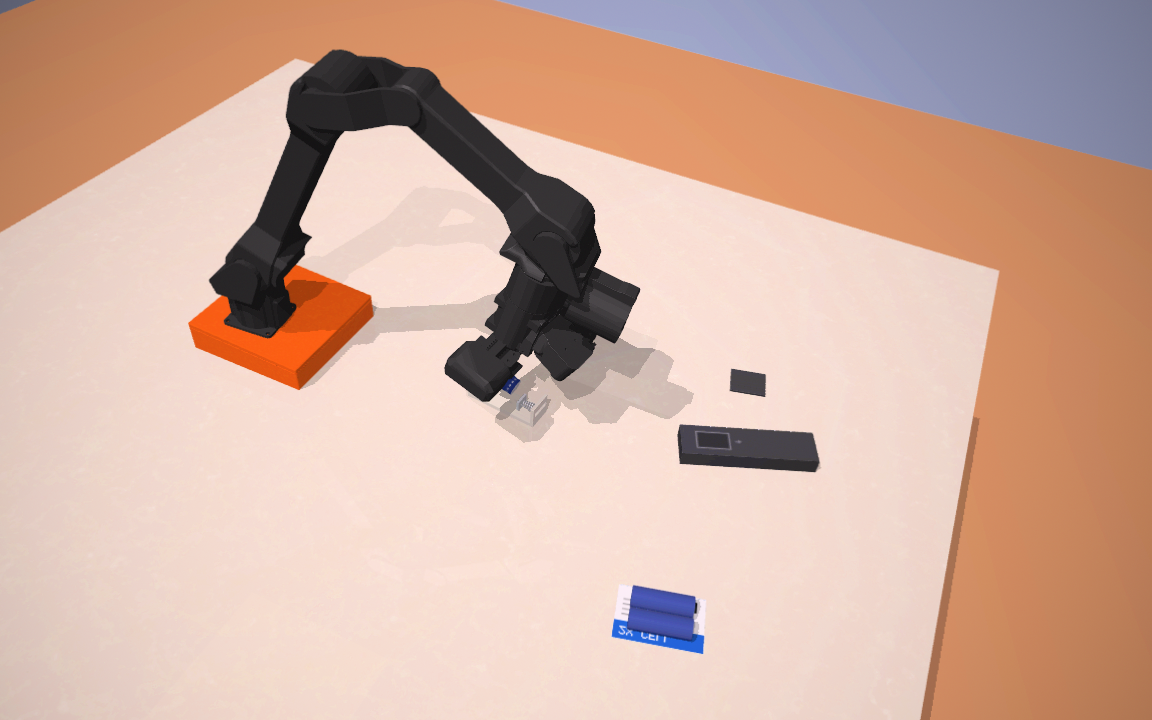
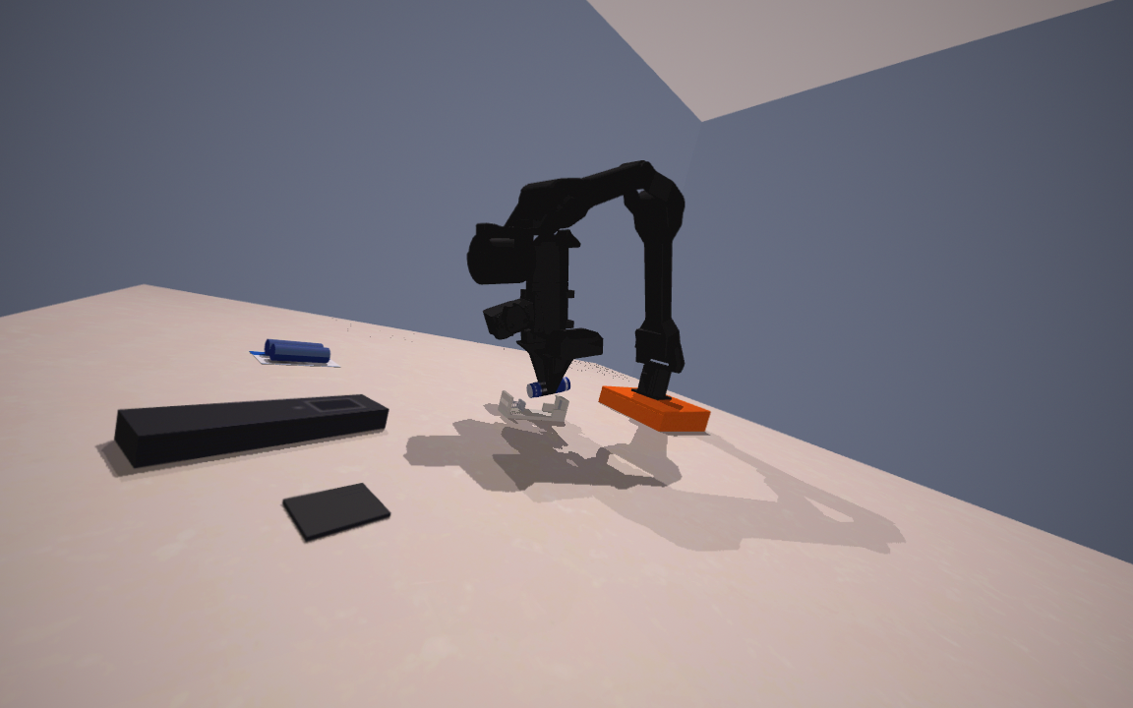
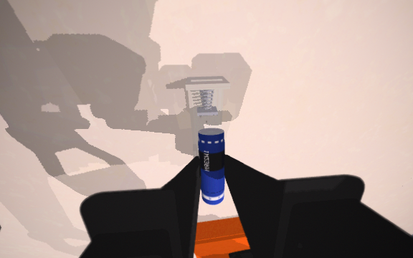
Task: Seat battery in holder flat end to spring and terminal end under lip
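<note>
My gripper (image 2: 550,388) (image 3: 211,160) is shut on the blue battery (image 1: 510,385) (image 2: 535,389) (image 3: 212,179), gripping its sides, above the pale holder (image 1: 544,410) (image 2: 560,410) (image 3: 207,86). The battery's grey flat end faces the holder's spring (image 1: 526,404) (image 3: 206,98), which stands at the end wall. In the exterior view the battery is slightly tilted, its flat end a little lower. A gap shows between battery and holder floor there. In the wrist view the battery is roughly in line with the holder and hides its lip end.
The orange base block (image 1: 329,317) (image 2: 667,412) carries the arm. A long black box (image 1: 768,449) (image 2: 236,430) and a small dark plate (image 1: 747,382) (image 2: 337,511) lie farther out. Two blue cells (image 1: 662,611) (image 2: 297,351) lie on a printed card (image 1: 687,642).
</note>
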You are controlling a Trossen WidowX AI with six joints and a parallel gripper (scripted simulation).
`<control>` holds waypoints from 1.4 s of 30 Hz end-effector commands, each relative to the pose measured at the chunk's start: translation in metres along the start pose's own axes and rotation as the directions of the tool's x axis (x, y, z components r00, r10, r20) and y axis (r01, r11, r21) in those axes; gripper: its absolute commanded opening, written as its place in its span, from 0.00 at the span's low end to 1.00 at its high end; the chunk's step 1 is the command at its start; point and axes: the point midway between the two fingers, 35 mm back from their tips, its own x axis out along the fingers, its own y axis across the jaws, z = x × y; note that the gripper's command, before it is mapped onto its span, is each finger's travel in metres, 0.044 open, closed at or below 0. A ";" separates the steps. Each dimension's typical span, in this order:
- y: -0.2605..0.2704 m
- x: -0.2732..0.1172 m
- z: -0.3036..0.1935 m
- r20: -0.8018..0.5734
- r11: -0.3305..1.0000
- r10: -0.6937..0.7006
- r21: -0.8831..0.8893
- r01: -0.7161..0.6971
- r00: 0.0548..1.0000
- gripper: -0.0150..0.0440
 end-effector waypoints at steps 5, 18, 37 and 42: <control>0.001 0.001 0.005 -0.049 1.000 0.003 -0.005 -0.003 0.999 0.37; 0.001 0.006 0.010 -0.135 1.000 -0.001 -0.006 0.000 0.991 0.37; 0.001 0.011 0.016 -0.223 1.000 -0.006 -0.007 0.004 0.975 0.37; 0.002 0.012 0.019 -0.223 1.000 -0.010 -0.008 0.008 0.975 0.37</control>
